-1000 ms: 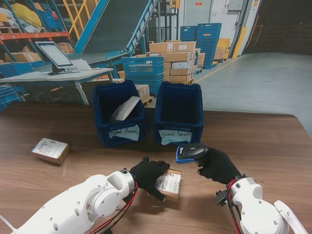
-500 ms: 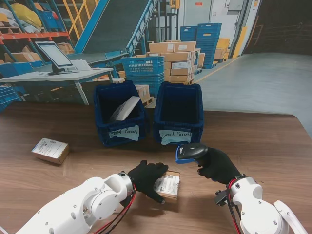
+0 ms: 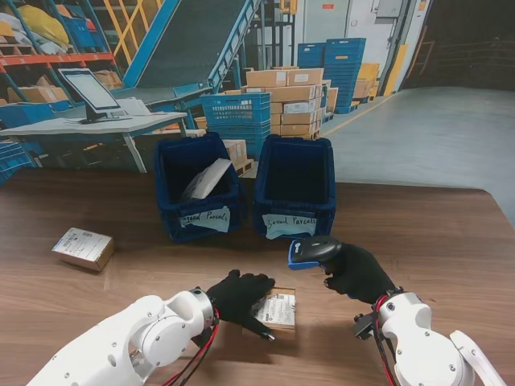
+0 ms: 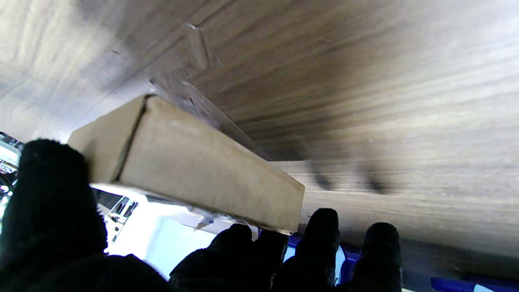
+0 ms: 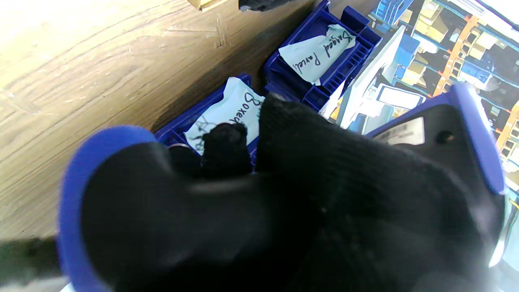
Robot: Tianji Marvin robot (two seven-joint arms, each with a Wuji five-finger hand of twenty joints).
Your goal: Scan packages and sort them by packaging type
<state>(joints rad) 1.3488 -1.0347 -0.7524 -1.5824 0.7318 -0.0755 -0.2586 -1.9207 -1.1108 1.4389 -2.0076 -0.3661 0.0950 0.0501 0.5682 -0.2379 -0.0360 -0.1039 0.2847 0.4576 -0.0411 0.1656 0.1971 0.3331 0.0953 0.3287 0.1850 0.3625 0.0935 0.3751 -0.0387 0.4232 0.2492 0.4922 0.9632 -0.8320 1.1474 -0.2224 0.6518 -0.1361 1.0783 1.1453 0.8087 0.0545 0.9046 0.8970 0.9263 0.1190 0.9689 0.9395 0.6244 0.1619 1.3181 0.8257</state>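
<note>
Fingers [image 3: 259,283] of the left hand [image 3: 240,296] are open at the small cardboard box [image 3: 275,310], label side up; the left wrist view shows the box resting on the worktop. The right hand [image 3: 360,272] grips the blue-and-black scanner [image 3: 312,251], held just beside and farther from me than the box.

Largest to smallest:
1. Worktop: wood-grain surface carrying all items.
2. Left bin [image 3: 195,186], labelled "Bagged Parcels": holds one pale bagged parcel [image 3: 206,178].
3. Right bin [image 3: 295,185], labelled "Boxed Parcels": no contents can be seen inside.
4. Second box [image 3: 83,248]: lies untouched, well apart, at the far left.

Progress assessment: one bagged parcel appears sorted. The box at the left hand is likely at the scan step; placement in the right bin remains. The second box remains to be scanned and sorted.
</note>
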